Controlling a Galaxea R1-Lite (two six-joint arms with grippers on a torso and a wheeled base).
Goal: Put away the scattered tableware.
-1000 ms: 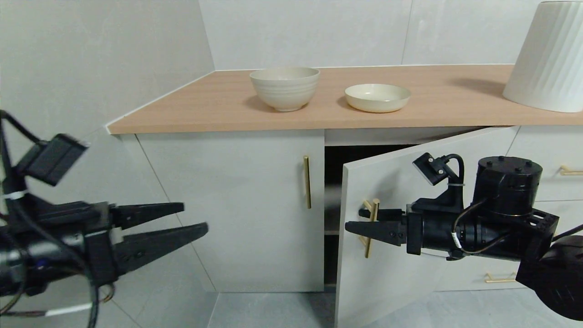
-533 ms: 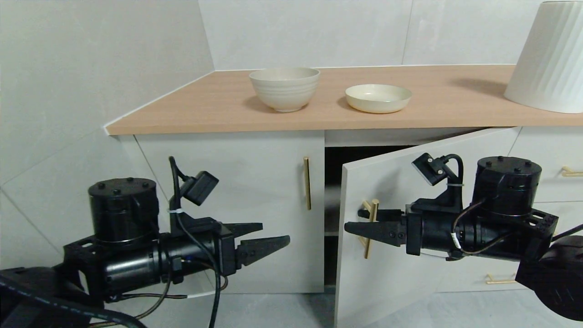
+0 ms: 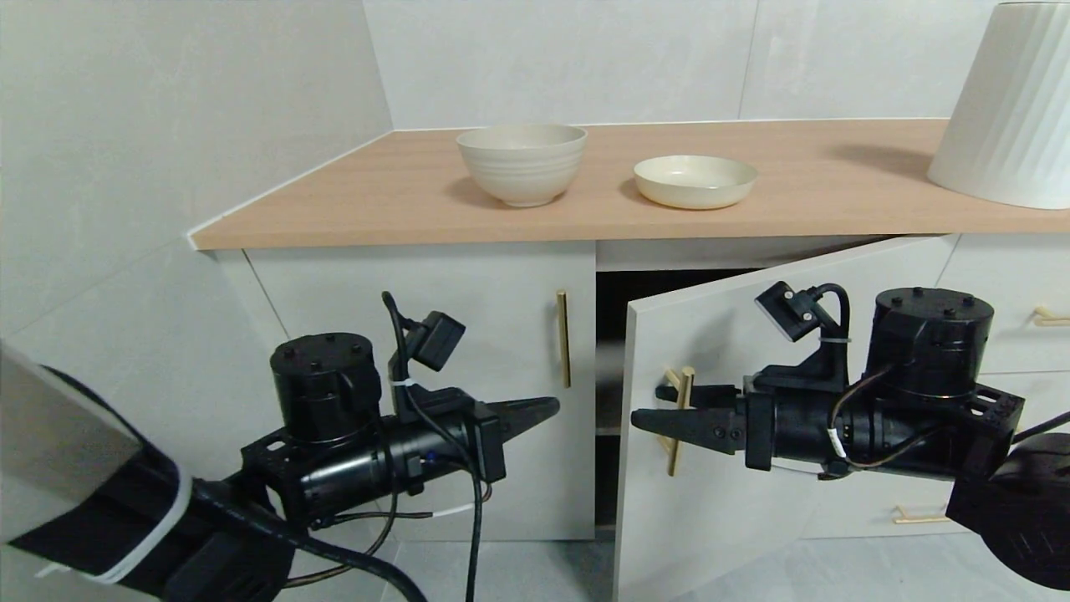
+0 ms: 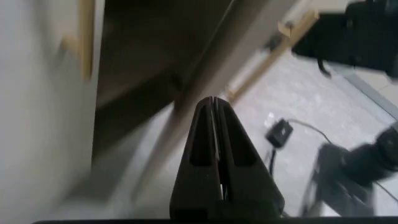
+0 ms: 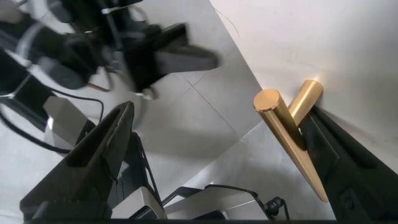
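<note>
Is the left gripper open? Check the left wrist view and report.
No, the left gripper is shut, closed down to a thin seam with nothing held in it.

The wooden desk (image 3: 401, 196) carries a deep ribbed bowl (image 3: 522, 163), a shallow dish (image 3: 695, 181) just beside it, and, well apart, a white ribbed cone (image 3: 1007, 109) at its right end.

cupboard interior (image 3: 607, 477) dark, indistinct
</note>
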